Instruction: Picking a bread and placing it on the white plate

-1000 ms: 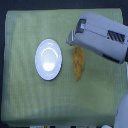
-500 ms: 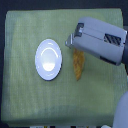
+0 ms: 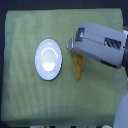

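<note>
The bread [image 3: 78, 69] is a narrow golden-brown loaf lying on the green cloth, just to the exterior view's right of the white plate [image 3: 49, 59]. Its upper end is hidden under the grey arm. The plate is round, glossy and has nothing on it. My gripper [image 3: 71, 45] is at the left tip of the grey arm, over the bread's upper end and beside the plate's upper right rim. The fingers are too blurred and small to show how they stand or whether they touch the bread.
A green cloth [image 3: 30, 100] covers the table almost edge to edge. The bulky grey forearm [image 3: 102, 47] reaches in from the exterior view's right and covers the cloth there.
The gripper has come down and slightly left, closer over the bread's upper end. The bread and the plate have stayed where they were.
</note>
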